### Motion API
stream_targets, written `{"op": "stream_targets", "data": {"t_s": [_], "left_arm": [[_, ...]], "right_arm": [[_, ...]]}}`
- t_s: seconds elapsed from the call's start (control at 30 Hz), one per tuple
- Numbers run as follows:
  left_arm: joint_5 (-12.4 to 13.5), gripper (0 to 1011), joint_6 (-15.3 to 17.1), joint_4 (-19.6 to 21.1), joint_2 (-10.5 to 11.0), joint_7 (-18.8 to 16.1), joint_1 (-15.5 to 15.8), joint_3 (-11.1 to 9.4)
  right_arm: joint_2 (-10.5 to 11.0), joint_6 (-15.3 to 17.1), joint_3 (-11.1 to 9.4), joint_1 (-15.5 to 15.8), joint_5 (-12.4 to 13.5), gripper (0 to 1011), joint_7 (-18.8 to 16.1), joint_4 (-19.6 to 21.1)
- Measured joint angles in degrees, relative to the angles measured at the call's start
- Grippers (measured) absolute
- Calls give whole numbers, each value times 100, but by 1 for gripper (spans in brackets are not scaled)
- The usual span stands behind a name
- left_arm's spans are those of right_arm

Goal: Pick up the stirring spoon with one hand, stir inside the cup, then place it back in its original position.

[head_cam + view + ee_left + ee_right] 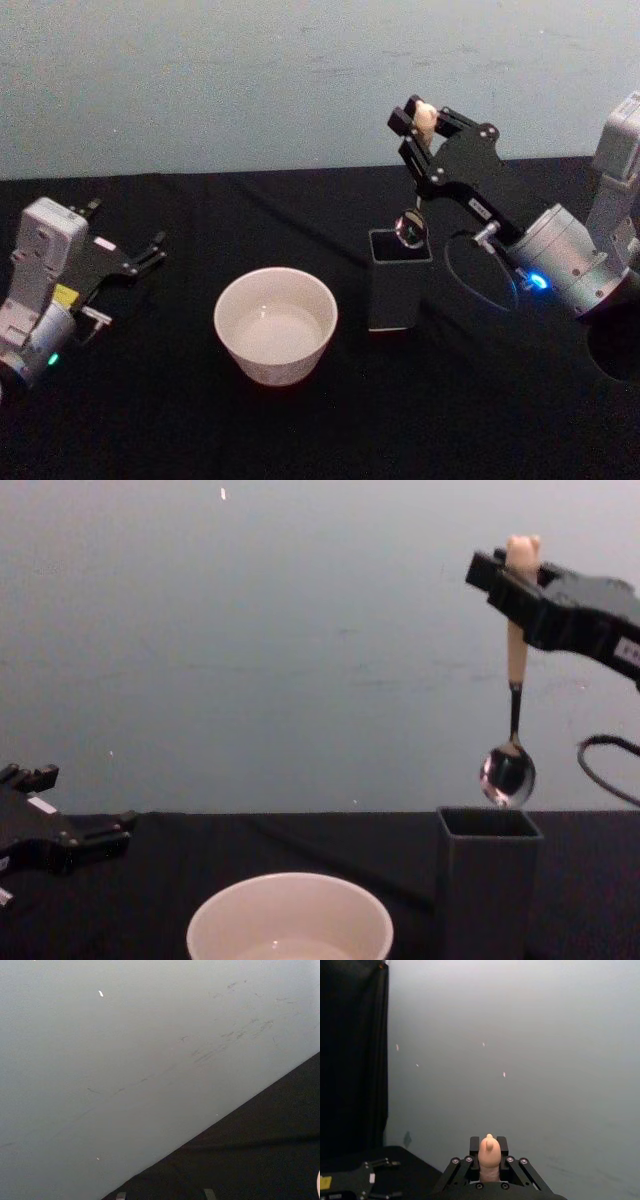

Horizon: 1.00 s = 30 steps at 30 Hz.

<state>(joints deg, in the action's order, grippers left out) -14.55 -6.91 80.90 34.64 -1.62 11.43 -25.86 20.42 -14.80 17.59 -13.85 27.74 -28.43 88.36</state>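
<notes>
My right gripper (428, 120) is shut on the beige handle of the stirring spoon (516, 650), just below its small bear-like head (489, 1151). The spoon hangs upright in the air, and its shiny bowl (507, 776) is just above the open top of the dark square-sided holder (487, 880). In the head view the bowl (410, 228) shows over the holder's mouth (398, 280). The pale cream cup (275, 325) stands left of the holder, apart from it. My left gripper (125, 235) rests open at the far left of the table.
A black cloth (470, 420) covers the table in front of a plain grey wall. A black cable (480, 272) hangs in a loop from my right arm, in the air right of the holder. Open cloth lies between the cup and my left gripper.
</notes>
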Motion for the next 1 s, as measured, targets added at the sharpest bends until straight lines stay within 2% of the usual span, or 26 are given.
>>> {"op": "stream_targets", "data": {"t_s": [0.57,1.0], "left_arm": [[0,1001,0,0,0,0,0,0],[0,1001,0,0,0,0,0,0]], "right_arm": [[-297,-25,12,-36,-96,210,90,-567],[-553,-20,10,61,-127,210,190,-1063]]}}
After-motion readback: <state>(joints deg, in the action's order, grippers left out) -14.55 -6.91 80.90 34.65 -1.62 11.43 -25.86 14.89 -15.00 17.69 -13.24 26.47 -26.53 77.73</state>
